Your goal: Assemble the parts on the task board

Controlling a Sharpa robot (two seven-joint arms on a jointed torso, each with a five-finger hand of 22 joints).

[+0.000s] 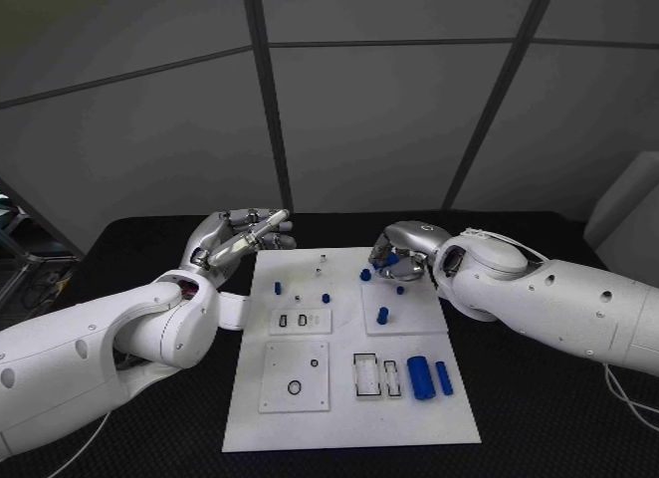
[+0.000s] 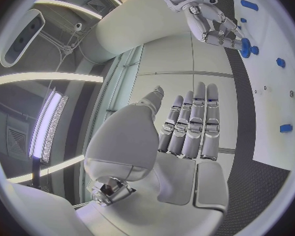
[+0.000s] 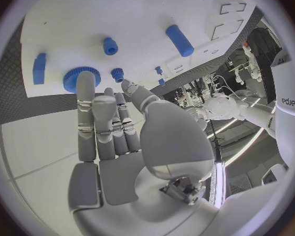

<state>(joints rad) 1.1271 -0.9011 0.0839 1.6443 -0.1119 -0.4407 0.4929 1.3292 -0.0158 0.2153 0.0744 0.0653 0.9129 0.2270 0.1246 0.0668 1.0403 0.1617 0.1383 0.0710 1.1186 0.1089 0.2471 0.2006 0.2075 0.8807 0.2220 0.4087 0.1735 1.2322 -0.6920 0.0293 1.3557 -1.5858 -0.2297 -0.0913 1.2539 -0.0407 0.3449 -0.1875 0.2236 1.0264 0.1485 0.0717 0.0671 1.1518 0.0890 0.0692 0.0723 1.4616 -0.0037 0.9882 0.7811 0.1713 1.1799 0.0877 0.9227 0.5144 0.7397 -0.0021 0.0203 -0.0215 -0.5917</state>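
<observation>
On the black desk [image 1: 559,418] lies the smooth white task board [image 1: 351,398]. The right hand [image 1: 394,261] touches a ribbed blue disc [image 3: 78,78] at its far edge; the left hand [image 1: 241,237] hovers empty, fingers [image 2: 190,126] straight.

One piece of lettering can be read: in the right wrist view, a dark word [image 3: 288,102] runs along the white casing of the right arm, seen sideways and partly cut, so only something like "sharpa" can be made out. The task board and the blue parts carry no readable marks.
</observation>
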